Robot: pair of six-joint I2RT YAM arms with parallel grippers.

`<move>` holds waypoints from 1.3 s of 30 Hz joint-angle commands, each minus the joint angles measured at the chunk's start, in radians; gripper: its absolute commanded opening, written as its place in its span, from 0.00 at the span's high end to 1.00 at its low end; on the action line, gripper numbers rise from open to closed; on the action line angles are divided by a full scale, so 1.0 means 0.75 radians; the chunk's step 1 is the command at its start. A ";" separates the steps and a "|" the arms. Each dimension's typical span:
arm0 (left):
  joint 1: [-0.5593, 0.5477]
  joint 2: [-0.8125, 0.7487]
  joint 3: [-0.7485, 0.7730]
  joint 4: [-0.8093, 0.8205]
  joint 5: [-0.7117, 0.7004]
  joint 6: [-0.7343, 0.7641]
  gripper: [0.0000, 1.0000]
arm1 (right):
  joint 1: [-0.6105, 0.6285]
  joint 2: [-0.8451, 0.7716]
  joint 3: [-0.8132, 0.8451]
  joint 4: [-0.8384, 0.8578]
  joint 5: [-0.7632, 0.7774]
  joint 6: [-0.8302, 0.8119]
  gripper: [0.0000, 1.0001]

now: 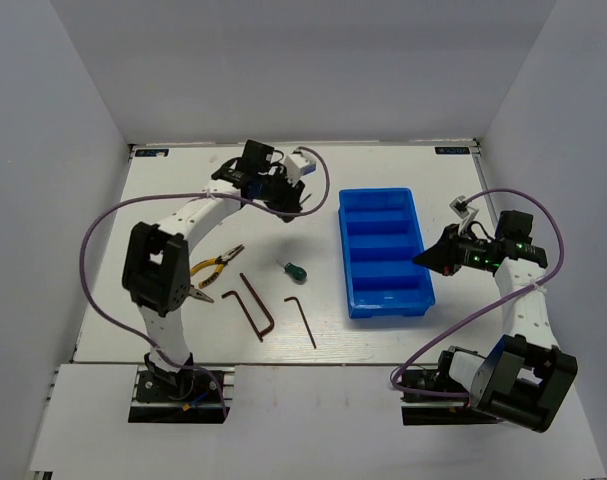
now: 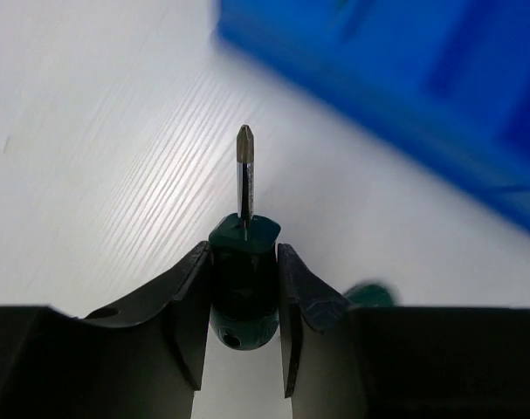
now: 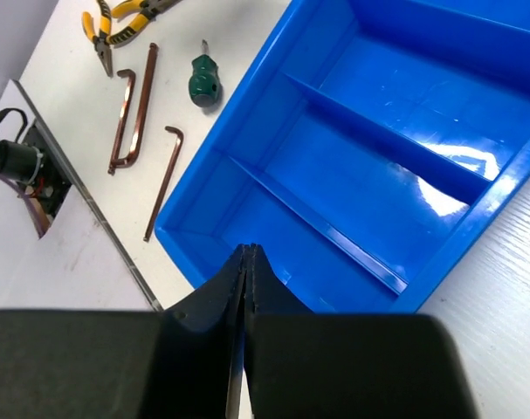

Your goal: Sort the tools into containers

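Note:
My left gripper (image 1: 286, 197) hangs over the far middle of the table, left of the blue tray (image 1: 345, 250). It is shut on the dark green handle of a stubby screwdriver (image 2: 245, 179), whose tip points away toward the tray (image 2: 395, 78). A second green screwdriver (image 1: 296, 270) lies on the table near the tray's left side. Further left lie the yellow-and-black pliers (image 1: 215, 265) and three thin L-shaped hex keys (image 1: 253, 305). My right gripper (image 3: 247, 249) is shut on nothing, above the near right rim of the tray (image 3: 369, 175). All four compartments show nothing inside.
White walls enclose the table on the left, back and right. Purple cables loop from both arms. In the right wrist view the table's near edge and the left arm's base (image 3: 20, 166) lie beyond the hex keys (image 3: 164, 179).

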 commanded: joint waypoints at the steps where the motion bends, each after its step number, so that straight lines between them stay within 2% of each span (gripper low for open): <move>1: -0.064 -0.211 -0.124 0.425 0.624 -0.131 1.00 | -0.002 -0.029 0.009 0.053 0.036 0.025 1.00; 2: -0.076 -0.211 -0.147 0.578 0.654 -0.169 1.00 | -0.002 -0.033 0.007 0.070 0.042 0.029 1.00; 7: -0.166 -0.117 -0.115 0.892 0.746 -0.375 1.00 | -0.006 -0.048 -0.007 0.090 0.071 0.047 0.97; 11: -0.242 0.077 0.084 0.892 0.775 -0.429 1.00 | -0.006 -0.058 -0.007 0.103 0.087 0.055 0.95; 19: -0.321 0.262 0.198 0.905 0.538 -0.443 1.00 | -0.029 -0.078 -0.015 0.117 0.089 0.066 0.90; 24: -0.362 0.346 0.256 0.860 0.491 -0.416 1.00 | -0.039 -0.084 -0.017 0.117 0.085 0.068 0.88; 30: -0.389 0.438 0.340 0.760 0.415 -0.386 0.85 | -0.056 -0.093 -0.015 0.117 0.073 0.068 0.86; 34: -0.389 0.468 0.340 0.747 0.384 -0.373 0.80 | -0.064 -0.093 -0.017 0.119 0.057 0.068 0.85; 39: -0.389 0.499 0.387 0.700 0.353 -0.361 0.70 | -0.070 -0.093 -0.015 0.113 0.047 0.070 0.82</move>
